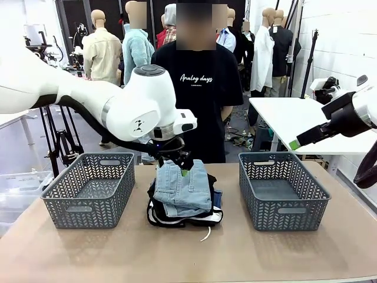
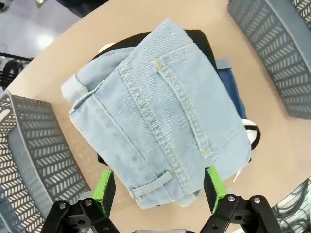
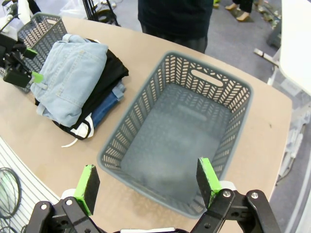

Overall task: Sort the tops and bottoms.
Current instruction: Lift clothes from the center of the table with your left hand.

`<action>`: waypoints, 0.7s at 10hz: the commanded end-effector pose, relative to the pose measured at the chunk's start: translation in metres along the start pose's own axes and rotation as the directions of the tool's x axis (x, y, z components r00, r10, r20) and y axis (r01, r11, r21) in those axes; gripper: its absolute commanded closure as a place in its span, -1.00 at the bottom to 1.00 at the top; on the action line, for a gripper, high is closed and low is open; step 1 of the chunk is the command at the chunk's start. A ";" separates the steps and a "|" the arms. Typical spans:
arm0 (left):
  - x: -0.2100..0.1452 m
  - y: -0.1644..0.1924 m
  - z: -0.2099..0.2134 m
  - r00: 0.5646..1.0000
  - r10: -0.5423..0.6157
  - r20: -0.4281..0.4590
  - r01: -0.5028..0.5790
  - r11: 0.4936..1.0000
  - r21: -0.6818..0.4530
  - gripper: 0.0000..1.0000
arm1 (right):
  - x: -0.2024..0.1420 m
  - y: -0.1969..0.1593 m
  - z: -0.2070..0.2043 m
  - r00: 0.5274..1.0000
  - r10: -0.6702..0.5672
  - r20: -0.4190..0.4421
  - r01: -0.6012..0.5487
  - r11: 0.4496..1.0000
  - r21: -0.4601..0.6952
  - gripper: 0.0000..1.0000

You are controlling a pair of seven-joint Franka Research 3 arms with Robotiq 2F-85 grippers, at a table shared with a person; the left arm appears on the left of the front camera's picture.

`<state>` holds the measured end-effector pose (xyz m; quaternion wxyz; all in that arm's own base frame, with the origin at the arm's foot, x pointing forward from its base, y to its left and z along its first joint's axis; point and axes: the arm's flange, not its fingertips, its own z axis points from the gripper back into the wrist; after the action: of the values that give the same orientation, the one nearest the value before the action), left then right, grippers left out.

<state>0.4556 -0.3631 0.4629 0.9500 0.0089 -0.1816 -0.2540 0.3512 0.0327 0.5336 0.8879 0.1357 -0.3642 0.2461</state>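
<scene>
The left gripper (image 2: 157, 175) hangs over the far end of the pile (image 1: 184, 199), on the person's (image 1: 203, 88) side. Its jaws are spread wide, one finger at each side of the waistband end of the pale denim shorts (image 2: 160, 111) on top. It grips nothing, and I cannot tell whether the pads touch the cloth.

Under the shorts lies the black top (image 3: 111, 73), folded, with its edges showing at the pile's sides. A dark blue denim piece (image 2: 234, 94) sits under that. The white top (image 1: 158, 219) is at the bottom, its black-trimmed edge facing the robot. Both tops are mostly covered, so I cannot tell their long axis.

The right gripper (image 3: 147, 183) is wide open and empty, above the basket (image 3: 209, 77) right of the pile. A second basket (image 1: 88, 188) stands left of the pile.
</scene>
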 end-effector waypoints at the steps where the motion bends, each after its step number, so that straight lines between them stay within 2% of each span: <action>1: 0.008 -0.004 0.010 0.997 0.059 0.043 -0.059 0.998 -0.001 -0.89 | 0.000 -0.001 -0.002 1.000 -0.008 0.006 0.008 1.000 0.016 -1.00; 2: 0.000 0.000 0.000 1.000 0.000 0.000 0.000 1.000 0.000 -0.89 | 0.000 -0.001 -0.002 1.000 -0.008 0.006 0.008 1.000 0.016 -1.00; 3: 0.000 0.000 0.000 1.000 0.000 0.000 0.000 1.000 0.000 -0.89 | 0.000 -0.001 -0.002 1.000 -0.008 0.006 0.008 1.000 0.016 -1.00; 4: 0.006 -0.002 0.004 1.000 0.024 0.011 -0.024 1.000 -0.006 -0.89 | 0.000 -0.001 -0.002 1.000 -0.008 0.006 0.008 1.000 0.016 -1.00; 5: 0.008 -0.009 0.004 0.994 0.101 -0.041 -0.100 0.995 0.021 -0.89 | 0.000 -0.001 -0.002 1.000 -0.008 0.006 0.008 1.000 0.016 -1.00; 7: 0.021 -0.022 -0.007 0.980 0.194 -0.042 -0.193 0.981 0.028 -0.89 | 0.000 -0.001 -0.002 1.000 -0.008 0.006 0.008 1.000 0.016 -1.00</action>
<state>0.4577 -0.3728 0.4627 0.9678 0.0051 -0.1628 -0.1919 0.3512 0.0326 0.5336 0.8879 0.1357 -0.3642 0.2461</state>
